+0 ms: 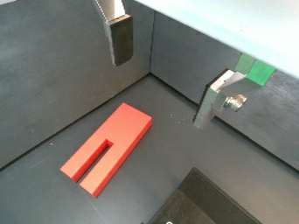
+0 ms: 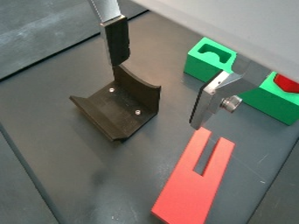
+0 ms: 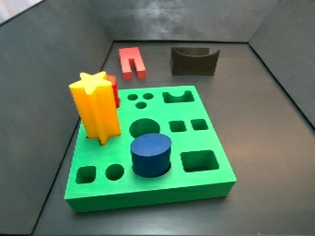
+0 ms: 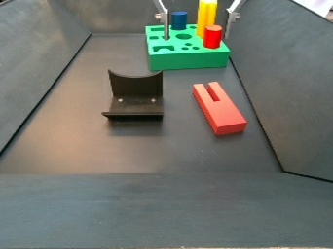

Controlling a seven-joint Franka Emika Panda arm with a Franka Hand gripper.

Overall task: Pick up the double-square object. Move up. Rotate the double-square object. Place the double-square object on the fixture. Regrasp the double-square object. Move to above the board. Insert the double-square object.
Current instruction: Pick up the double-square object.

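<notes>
The double-square object (image 1: 107, 149) (image 2: 193, 179) is a salmon-red flat block with a slot. It lies flat on the dark floor in both wrist views and in both side views (image 3: 132, 61) (image 4: 219, 107). The fixture (image 2: 117, 109) (image 3: 193, 60) (image 4: 132, 95) stands beside it, dark with a curved notch on top. The green board (image 3: 185, 171) (image 4: 189, 60) has many shaped holes. My gripper (image 1: 167, 74) (image 2: 163, 74) (image 4: 196, 12) hangs open and empty well above the floor, near the fixture end. Its fingers (image 1: 121, 39) touch nothing.
A yellow star prism (image 3: 96, 106) (image 4: 205, 15), a blue cylinder (image 3: 150, 154) and a darker red peg (image 4: 213, 37) stand in the board. Grey walls (image 3: 74, 37) enclose the floor on all sides. A green board corner (image 2: 211, 59) shows beyond the fixture.
</notes>
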